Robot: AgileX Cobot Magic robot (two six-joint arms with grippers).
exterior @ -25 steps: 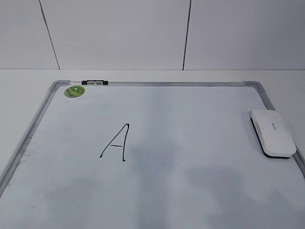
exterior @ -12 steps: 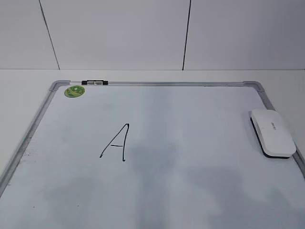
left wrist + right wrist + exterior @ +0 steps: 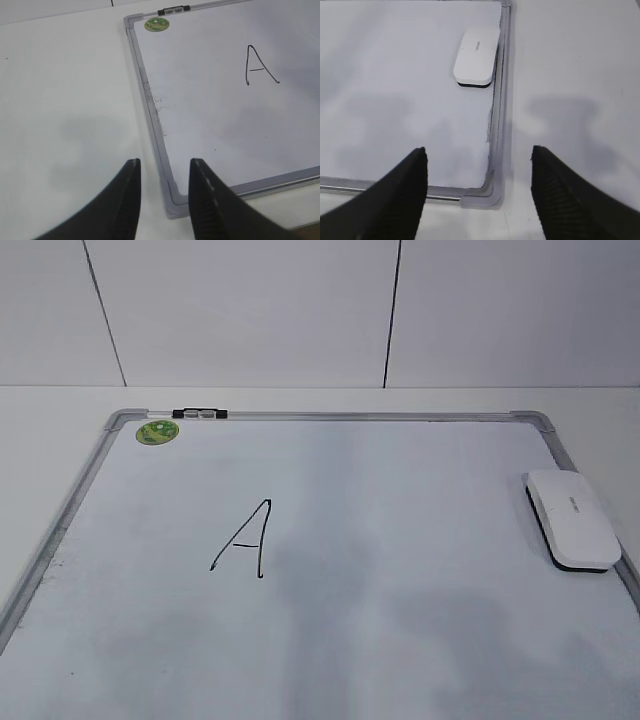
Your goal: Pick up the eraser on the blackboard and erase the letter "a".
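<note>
White tabletop (image 3: 60, 405) carries the grey-framed white dry-erase blackboard (image 3: 400, 500). On it, the white rounded plastic eraser (image 3: 573, 519) lies against the right frame, well apart from the black marker letter "A" (image 3: 243, 539). Left gripper (image 3: 162, 172) and right gripper (image 3: 478, 159) hover, jaws apart, empty.
</note>
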